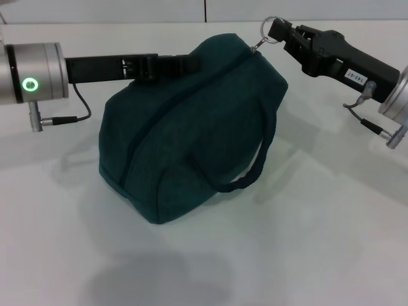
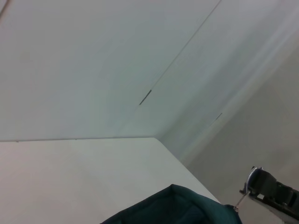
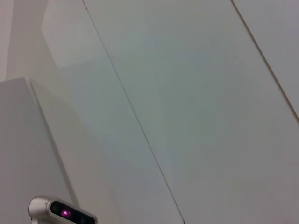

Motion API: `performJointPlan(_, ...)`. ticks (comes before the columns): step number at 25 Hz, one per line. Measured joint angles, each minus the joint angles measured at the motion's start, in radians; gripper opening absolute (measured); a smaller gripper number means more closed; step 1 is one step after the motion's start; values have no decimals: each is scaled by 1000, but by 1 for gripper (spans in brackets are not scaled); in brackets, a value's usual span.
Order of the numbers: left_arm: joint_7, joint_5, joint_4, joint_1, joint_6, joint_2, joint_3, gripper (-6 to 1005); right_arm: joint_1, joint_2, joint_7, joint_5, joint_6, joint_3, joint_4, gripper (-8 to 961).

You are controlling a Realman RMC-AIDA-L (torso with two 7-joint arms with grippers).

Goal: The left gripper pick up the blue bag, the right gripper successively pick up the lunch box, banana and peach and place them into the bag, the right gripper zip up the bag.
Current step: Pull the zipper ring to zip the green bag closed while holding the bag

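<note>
The blue bag sits bulging on the white table, its zip line closed along the top and one loop handle hanging down the front. My left gripper reaches in from the left and is closing on the fabric at the bag's upper back edge. My right gripper is at the bag's upper right corner, shut on the ring zip pull. The left wrist view shows the bag's top and the right gripper with the ring. The lunch box, banana and peach are out of view.
The white table spreads in front of and to the right of the bag, with a pale wall behind its far edge. A small silver camera unit with a purple light shows in the right wrist view.
</note>
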Motion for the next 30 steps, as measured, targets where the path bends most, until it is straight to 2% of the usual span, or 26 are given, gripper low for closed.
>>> performJointPlan(1, -1, -2, 0, 0, 0, 0, 0, 293, 0, 0, 0, 0, 0, 0, 0, 11)
performJointPlan(7, -3, -7, -2, 0, 2, -1, 0, 103, 0, 0, 1, 0, 0, 0, 0, 11)
performJointPlan(12, 0, -7, 0, -1, 3, 0, 3, 54, 0, 0, 3, 1, 0, 0, 0, 12)
performJointPlan(23, 14, -16, 0, 8, 18, -4, 3, 55, -26, -3, 9, 77, -16, 0, 23, 13)
performJointPlan(30, 67, -75, -8, 18, 97, -7, 2, 55, -27, -5, 46, 122, -26, 1, 75, 13)
